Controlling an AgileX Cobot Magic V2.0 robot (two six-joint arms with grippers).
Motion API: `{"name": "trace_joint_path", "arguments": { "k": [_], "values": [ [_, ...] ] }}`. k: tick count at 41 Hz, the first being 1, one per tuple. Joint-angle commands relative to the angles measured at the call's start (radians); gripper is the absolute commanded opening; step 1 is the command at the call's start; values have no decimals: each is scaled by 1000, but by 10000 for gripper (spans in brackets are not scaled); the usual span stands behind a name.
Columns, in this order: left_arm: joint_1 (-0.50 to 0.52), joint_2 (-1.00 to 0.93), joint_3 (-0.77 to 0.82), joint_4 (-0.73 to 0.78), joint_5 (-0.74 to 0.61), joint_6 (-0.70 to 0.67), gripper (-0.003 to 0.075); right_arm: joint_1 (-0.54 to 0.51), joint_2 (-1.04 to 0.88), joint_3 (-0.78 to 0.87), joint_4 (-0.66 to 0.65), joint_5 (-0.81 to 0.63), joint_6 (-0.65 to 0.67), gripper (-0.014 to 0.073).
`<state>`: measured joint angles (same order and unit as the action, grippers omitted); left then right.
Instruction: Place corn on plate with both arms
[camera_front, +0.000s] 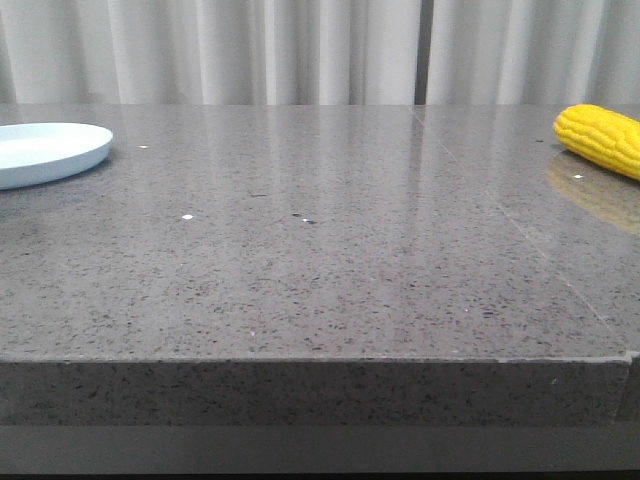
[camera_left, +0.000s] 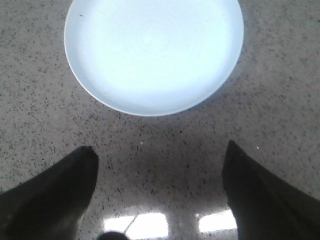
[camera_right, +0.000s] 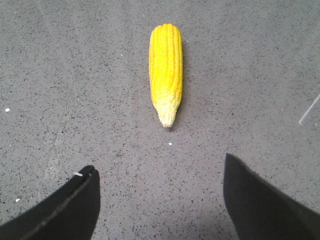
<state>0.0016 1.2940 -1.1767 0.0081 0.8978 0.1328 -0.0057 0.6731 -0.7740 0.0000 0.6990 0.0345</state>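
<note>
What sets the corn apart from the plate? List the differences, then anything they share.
Colour: the corn is bright yellow with a paler tip; the plate is pale blue-white.
Shape: the corn is long and tapered; the plate is round and shallow.
Surface: the corn is ridged with kernel rows; the plate is smooth and plain.
Place: in the front view the corn lies far right, the plate far left.
Both rest on the grey speckled table, untouched by either gripper.

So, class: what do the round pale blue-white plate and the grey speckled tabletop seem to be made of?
Round pale blue-white plate: probably glazed ceramic or melamine, smooth with soft sheen. Grey speckled tabletop: looks like polished stone or composite, given its dark flecks and mirror-like reflections.
</note>
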Motion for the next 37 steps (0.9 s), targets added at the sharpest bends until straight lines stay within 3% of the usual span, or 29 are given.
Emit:
{"name": "trace_joint_path", "arguments": {
  "k": [1,8,17,20,37],
  "values": [
    [54,32,-85,-24,-50,-5,512,-4,6,-25,-12,-68,-4,543],
    [190,126,-160,-130,-66,56,512,-4,6,-25,-12,-68,-4,543],
    [331,250,-216,-458,-92,206,512,-4,6,-25,-12,-68,-4,543],
    [342,283,-217,-513,-129,208,512,-4,6,-25,-12,-68,-4,543],
    [310,395,-217,-515,-240,235,512,-4,6,-25,-12,-66,-4,543]
  ]
}}
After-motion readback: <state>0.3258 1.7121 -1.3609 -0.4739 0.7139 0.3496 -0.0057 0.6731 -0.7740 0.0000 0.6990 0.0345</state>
